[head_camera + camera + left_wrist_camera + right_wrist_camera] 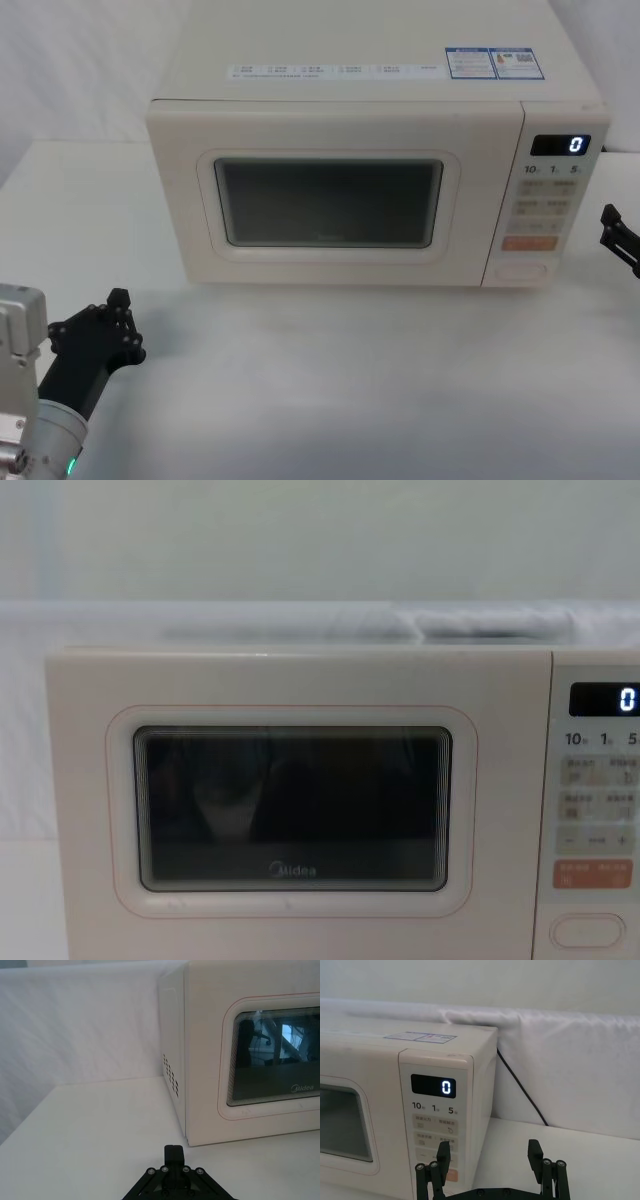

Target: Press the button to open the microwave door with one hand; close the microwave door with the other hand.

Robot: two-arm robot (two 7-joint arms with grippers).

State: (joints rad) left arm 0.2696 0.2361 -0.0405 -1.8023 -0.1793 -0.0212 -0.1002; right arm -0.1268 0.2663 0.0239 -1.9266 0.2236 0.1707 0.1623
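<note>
Gleaming boxy cream microwave (340,190), seemingly glossy door (290,810) shut

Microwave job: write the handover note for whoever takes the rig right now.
Left gripper: low over the table at the front left, apart from the microwave, holding nothing; jaws look shut.
Right gripper: jaws open, empty, off the microwave's right side near the control panel, touching nothing.
Microwave door: shut flush, display reads 0.
Button: at the bottom of the keypad strip, below the orange key; unpressed as far as the shut door shows.
Done: nothing visible yet.
Left: press the button with one gripper, then push the door shut with the other.
</note>
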